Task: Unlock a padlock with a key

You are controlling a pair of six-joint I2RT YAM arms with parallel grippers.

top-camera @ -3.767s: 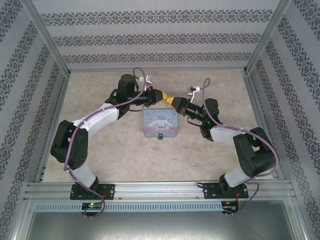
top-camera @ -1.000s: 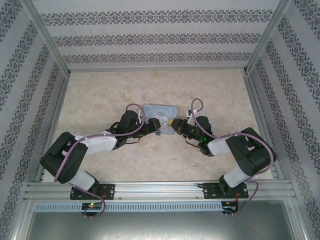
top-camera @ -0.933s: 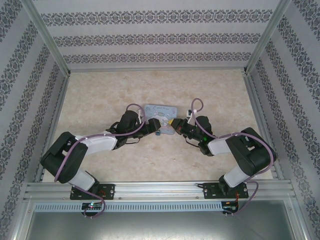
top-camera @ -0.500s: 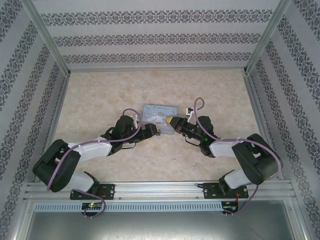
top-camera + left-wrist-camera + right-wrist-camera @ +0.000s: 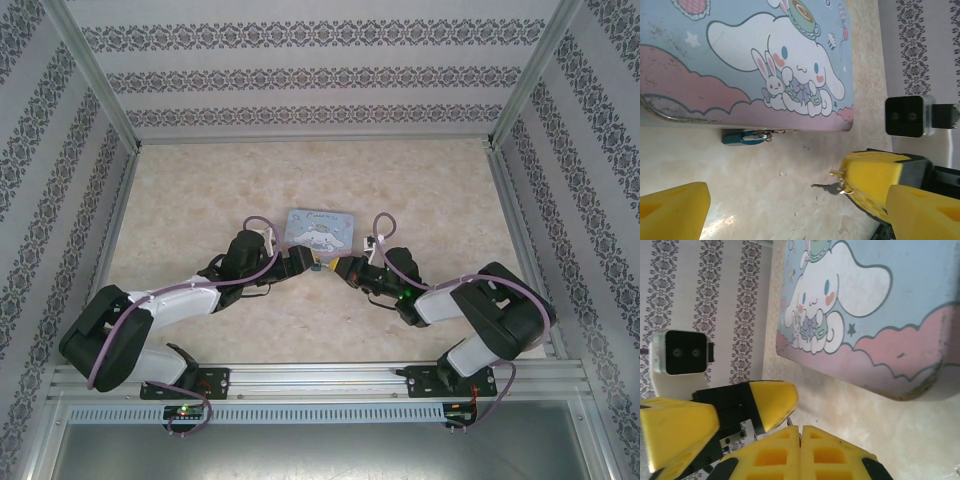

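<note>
Both arms are down low at the near edge of the pastel blue cartoon-printed tin box (image 5: pixel 320 228), one on each side. Here's why: the small teal-grey metal padlock (image 5: pixel 744 137) hangs off the tin's front latch, above the beige marbled table (image 5: pixel 740 180). The right gripper (image 5: pixel 849 186) has its yellow fingers (image 5: pixel 770 460) pressed flat together with no gap. Out of them pokes the thin dark metal key (image 5: pixel 823 187) on its little ring. Its blade points roughly toward the padlock but is short of it, with open air between.

The left gripper (image 5: pixel 795 202) is spread wide and carries nothing, one finger on either side of the working patch. My guess is that it's there to pin the lock steady.

The padlock's shiny shackle end sits nearer the key, so the keyhole likely faces the other way, though I can't make it out. The fussy part is next: turning the lock or bringing the blade around to line up. A small tilt and the blade skates off.
</note>
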